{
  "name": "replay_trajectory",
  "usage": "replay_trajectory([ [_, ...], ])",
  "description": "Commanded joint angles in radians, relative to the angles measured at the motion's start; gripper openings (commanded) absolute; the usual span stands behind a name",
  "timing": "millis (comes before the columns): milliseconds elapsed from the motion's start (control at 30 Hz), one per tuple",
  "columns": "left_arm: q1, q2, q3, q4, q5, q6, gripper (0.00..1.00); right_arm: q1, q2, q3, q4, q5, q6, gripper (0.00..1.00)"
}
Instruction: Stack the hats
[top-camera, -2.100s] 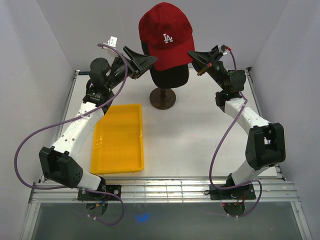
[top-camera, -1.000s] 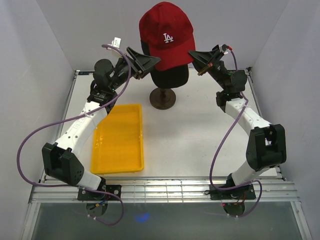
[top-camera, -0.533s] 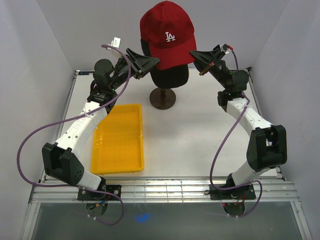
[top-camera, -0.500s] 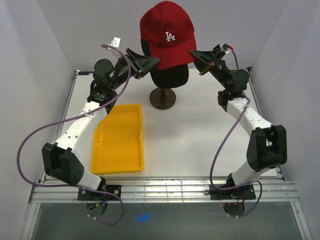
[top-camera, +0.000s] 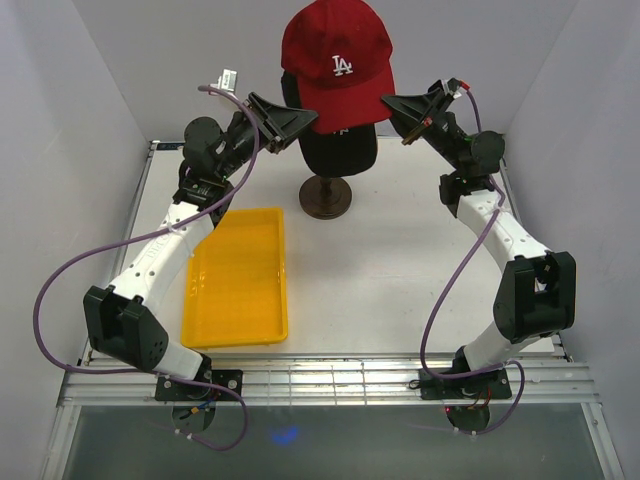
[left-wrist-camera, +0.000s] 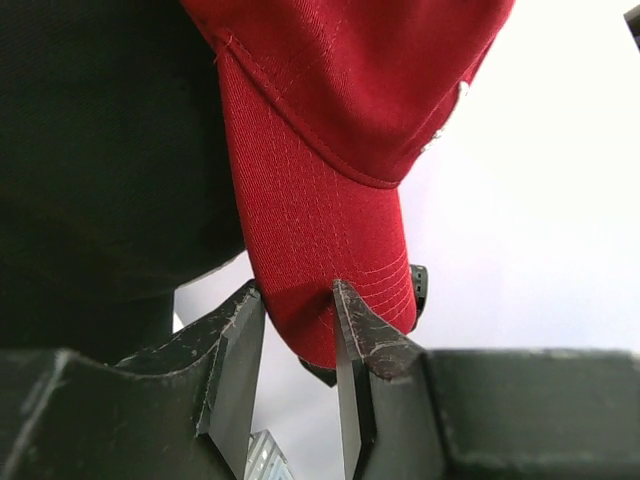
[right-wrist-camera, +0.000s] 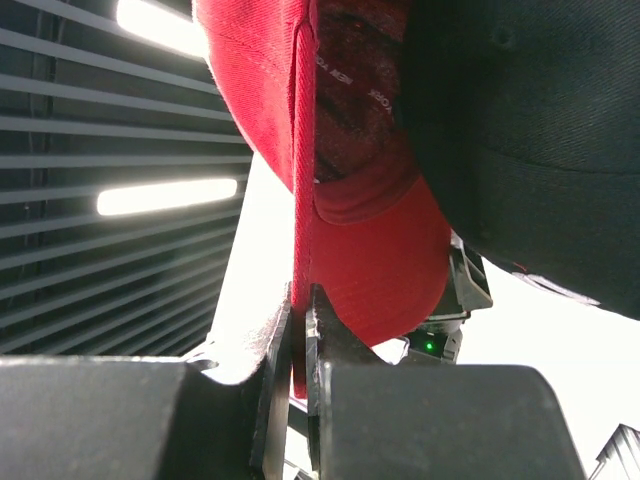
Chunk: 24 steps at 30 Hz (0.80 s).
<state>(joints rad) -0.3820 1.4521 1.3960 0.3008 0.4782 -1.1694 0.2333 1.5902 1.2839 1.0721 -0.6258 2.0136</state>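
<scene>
The red cap (top-camera: 335, 55) with its white LA has risen a little since half a second ago, carried up by the right gripper (top-camera: 388, 100), while the left gripper (top-camera: 312, 118) has narrowed its jaws around the cap's other edge. The cap now hangs in the air between the two grippers, just above the black cap (top-camera: 340, 152) that sits on the dark stand (top-camera: 325, 197). In the right wrist view, the fingers are pinched tight on a thin edge of red fabric, with the black cap close to their right. In the left wrist view, a curved red edge fills the narrow gap between the fingers and runs on behind one of them. Whether they clamp it cannot be told. Below and nearer than the left gripper, a yellow tray (top-camera: 237, 270) lies on the white table (top-camera: 400, 260).
</scene>
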Motion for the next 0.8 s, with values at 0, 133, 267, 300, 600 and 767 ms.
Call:
replay_trajectory([
  [0, -0.009, -0.041, 0.044, 0.123, 0.033, -0.016, 0.42, 0.006, 0.005, 0.026, -0.031, -0.098, 0.226, 0.08],
  [133, -0.011, -0.048, 0.044, 0.135, 0.031, -0.016, 0.41, 0.006, 0.004, 0.02, -0.058, -0.117, 0.197, 0.08],
  [267, -0.011, -0.048, 0.051, 0.139, 0.043, -0.016, 0.34, 0.003, 0.017, 0.064, -0.113, -0.153, 0.14, 0.08],
  [300, -0.011, -0.048, 0.051, 0.139, 0.046, -0.016, 0.31, 0.003, 0.019, 0.069, -0.141, -0.163, 0.117, 0.08],
  [600, -0.011, -0.062, 0.018, 0.141, 0.068, -0.015, 0.06, 0.0, 0.034, 0.117, -0.271, -0.222, -0.006, 0.09],
  [767, -0.011, -0.078, -0.014, 0.144, 0.068, -0.013, 0.0, -0.002, 0.05, 0.138, -0.334, -0.245, -0.073, 0.09],
])
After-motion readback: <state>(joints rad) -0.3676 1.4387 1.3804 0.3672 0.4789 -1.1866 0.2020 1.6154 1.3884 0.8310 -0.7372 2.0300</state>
